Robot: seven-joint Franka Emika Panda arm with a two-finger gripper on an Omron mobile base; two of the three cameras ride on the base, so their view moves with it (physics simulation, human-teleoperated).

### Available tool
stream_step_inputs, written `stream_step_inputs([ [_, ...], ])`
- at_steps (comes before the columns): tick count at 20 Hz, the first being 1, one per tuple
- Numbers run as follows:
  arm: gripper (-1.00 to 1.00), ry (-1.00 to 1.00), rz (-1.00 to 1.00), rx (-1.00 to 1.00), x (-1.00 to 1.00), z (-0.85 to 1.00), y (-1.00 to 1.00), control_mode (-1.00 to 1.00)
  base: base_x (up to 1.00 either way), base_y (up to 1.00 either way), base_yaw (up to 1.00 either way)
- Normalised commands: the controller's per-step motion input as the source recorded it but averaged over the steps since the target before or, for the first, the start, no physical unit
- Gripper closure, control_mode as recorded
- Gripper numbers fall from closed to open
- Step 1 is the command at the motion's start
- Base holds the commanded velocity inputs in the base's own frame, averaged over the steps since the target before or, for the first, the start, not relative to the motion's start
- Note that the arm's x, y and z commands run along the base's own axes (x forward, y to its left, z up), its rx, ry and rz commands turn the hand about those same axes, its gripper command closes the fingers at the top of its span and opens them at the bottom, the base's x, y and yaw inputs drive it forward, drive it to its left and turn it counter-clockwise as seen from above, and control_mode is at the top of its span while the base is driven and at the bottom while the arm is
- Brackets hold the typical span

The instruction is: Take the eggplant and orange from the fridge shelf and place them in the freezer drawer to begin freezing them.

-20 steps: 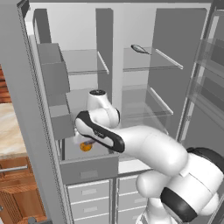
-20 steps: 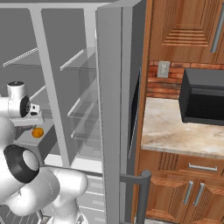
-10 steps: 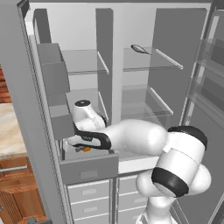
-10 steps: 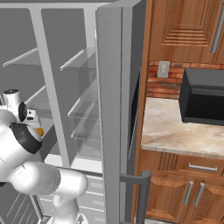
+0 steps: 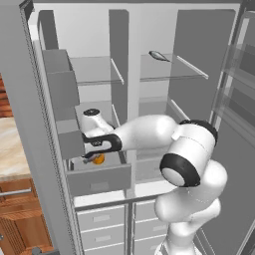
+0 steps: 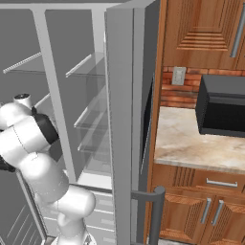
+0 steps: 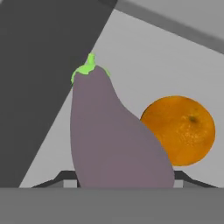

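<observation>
My gripper is shut on the eggplant, a dull purple lump whose green stem end points away from the hand. Just behind it to the right, the orange lies on the grey floor of the freezer drawer, close against the eggplant. From the left base camera, the hand reaches down into the left part of the open freezer drawer. There the orange shows just beneath the hand, and the eggplant shows partly, just left of the orange.
A slim silvery-grey object lies on the upper glass shelf. Door bins stand close on the drawer's left. Pale grey drawers sit below. An open fridge door stands beside a counter with a microwave.
The hand has gone down and left into the drawer, and the elbow has swung up and toward the drawer. The jaws have closed slightly. The orange has moved back with the drawer, which has slid inward.
</observation>
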Motion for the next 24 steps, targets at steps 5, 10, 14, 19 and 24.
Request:
stream_step_inputs([
  [5, -1.0, 0.01, 0.0, -0.05, 0.01, -0.85, 0.08, -1.0, 0.0, 0.0, 0.0],
  [10, -1.0, 0.0, 0.0, -0.04, -0.83, -0.74, 0.0, -1.0, 0.0, 0.0, 0.0],
  [14, -1.0, -0.02, 0.0, -0.01, -1.0, -0.26, 0.0, -1.0, 0.0, 0.0, 0.0],
  [19, -1.0, -0.27, -0.03, 0.01, -1.0, 0.23, 0.0, -1.0, 0.0, 0.0, 0.0],
  [24, -1.0, -0.42, -0.11, 0.08, -0.81, 0.91, -0.05, -1.0, 0.0, 0.0, 0.0],
])
